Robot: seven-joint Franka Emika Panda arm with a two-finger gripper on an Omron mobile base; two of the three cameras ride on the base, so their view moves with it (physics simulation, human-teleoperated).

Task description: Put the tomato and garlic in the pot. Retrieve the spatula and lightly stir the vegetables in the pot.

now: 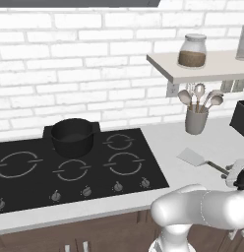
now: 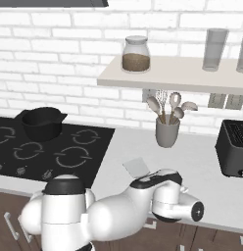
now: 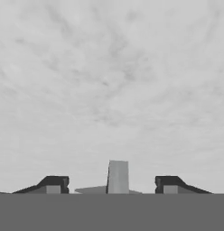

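Note:
The small black pot stands on a back burner of the stovetop; its inside looks dark and I cannot make out tomato or garlic. On the counter right of the stove lies the spatula, its pale squarish blade toward the stove. Its handle runs to my hand. In the hand view my gripper is low over the counter, open. A fingertip stands on each side of the handle with a gap to it.
A grey holder with spoons and a whisk stands at the wall. Above it, a shelf carries a jar and glasses. A black toaster sits at the right.

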